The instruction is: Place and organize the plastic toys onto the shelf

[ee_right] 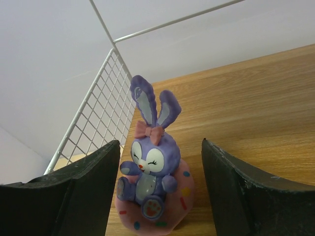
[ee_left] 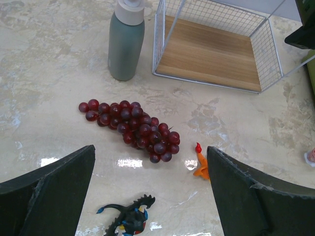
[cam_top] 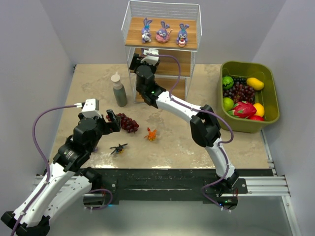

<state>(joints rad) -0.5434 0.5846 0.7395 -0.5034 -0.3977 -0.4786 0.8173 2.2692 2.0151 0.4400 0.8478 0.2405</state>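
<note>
Right gripper (ee_right: 160, 147) spread either side of a purple long-eared plastic bunny in a pink ring (ee_right: 150, 177), touching neither flank (a gap on both sides), upright on a light wooden board of the white wire shelf (ee_right: 246, 98). Left gripper (ee_left: 150, 150) wide apart and empty above a dark red grape bunch (ee_left: 133, 125), an orange plastic creature (ee_left: 201, 164) and a black plastic dragon (ee_left: 130, 219) alongside on the tabletop (ee_left: 49, 73). Three more purple bunnies (cam_top: 163, 32) in a row on the top tier.

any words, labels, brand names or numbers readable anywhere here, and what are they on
None: no text can be read in any view.
The grey-green bottle shows no label on the side in view.
The purple bunny has only coloured markings, no letters.
The shelf and the fruit bin carry no legible marking.
</note>
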